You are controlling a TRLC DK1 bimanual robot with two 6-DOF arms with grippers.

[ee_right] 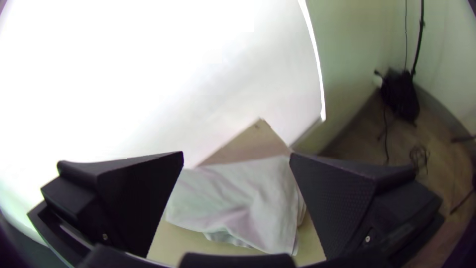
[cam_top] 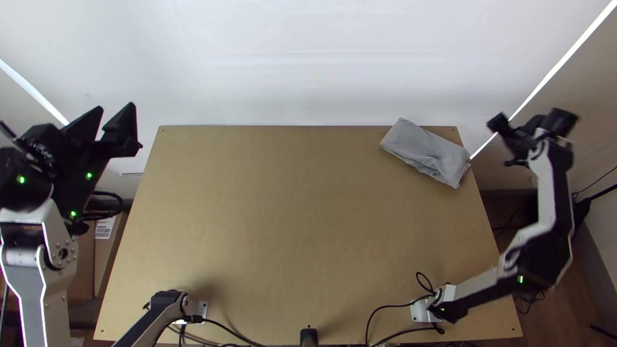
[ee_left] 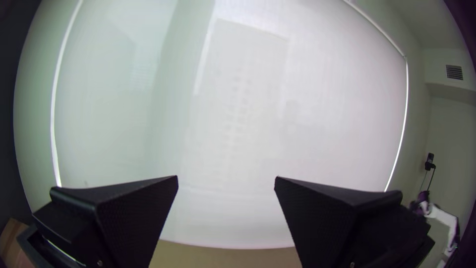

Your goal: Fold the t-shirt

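Left of the table (cam_top: 289, 225), I see my left arm (cam_top: 54, 289): silver-grey links, black joints, round screw heads, green lights. My right arm (cam_top: 545, 186), right of the table, matches. Black cables (cam_top: 391, 306) run to its white base plate (cam_top: 419, 313) on the table's near part. My left gripper (cam_top: 116, 110) and right gripper (cam_top: 530, 122) have black, wedge-shaped, textured fingers (ee_right: 342, 198).

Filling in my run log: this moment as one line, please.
grey t-shirt folded, far right corner of table | left gripper open, empty | right gripper open, empty
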